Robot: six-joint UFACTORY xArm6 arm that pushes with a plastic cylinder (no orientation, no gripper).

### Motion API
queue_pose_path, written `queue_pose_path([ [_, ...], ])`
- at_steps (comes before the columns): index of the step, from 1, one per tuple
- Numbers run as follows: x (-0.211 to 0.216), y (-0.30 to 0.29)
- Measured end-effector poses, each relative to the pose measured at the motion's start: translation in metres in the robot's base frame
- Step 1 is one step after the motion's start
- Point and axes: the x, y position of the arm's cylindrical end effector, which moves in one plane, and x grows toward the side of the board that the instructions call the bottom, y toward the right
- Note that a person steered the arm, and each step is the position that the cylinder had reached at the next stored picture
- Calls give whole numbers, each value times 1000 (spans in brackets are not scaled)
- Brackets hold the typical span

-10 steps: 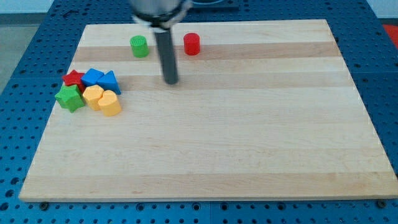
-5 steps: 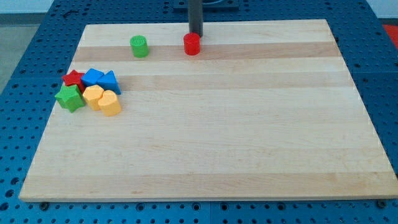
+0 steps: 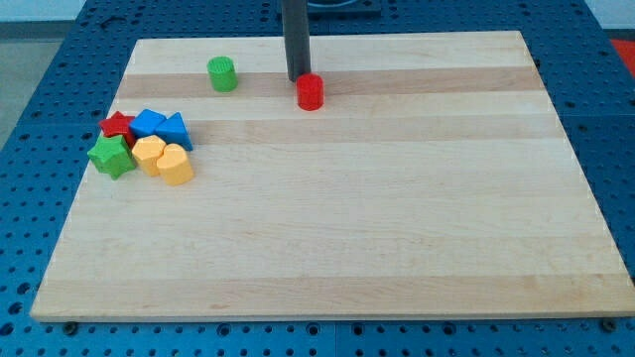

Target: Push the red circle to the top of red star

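Observation:
The red circle (image 3: 311, 91) is a short red cylinder near the top middle of the wooden board (image 3: 397, 218). My tip (image 3: 298, 78) is at the circle's upper left edge, touching or nearly touching it. The red star (image 3: 118, 126) lies far to the left, at the upper left corner of a tight cluster of blocks, partly hidden by the blue block beside it.
A green circle (image 3: 222, 73) stands left of my tip. The cluster holds two blue blocks (image 3: 149, 123) (image 3: 177, 130), a green star (image 3: 110, 156) and two yellow blocks (image 3: 150, 154) (image 3: 176, 165). Blue pegboard (image 3: 40, 119) surrounds the board.
My tip moved from below-left of the red circle to above it, then down its left side. The red circle has shifted down and slightly right.

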Motion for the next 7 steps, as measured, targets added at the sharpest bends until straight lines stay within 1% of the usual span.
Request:
queue_pose_path([
  [1, -16, 13],
  [2, -21, 51],
  [3, -7, 67],
  [4, 29, 65],
  [5, 44, 46],
  [7, 31, -30],
])
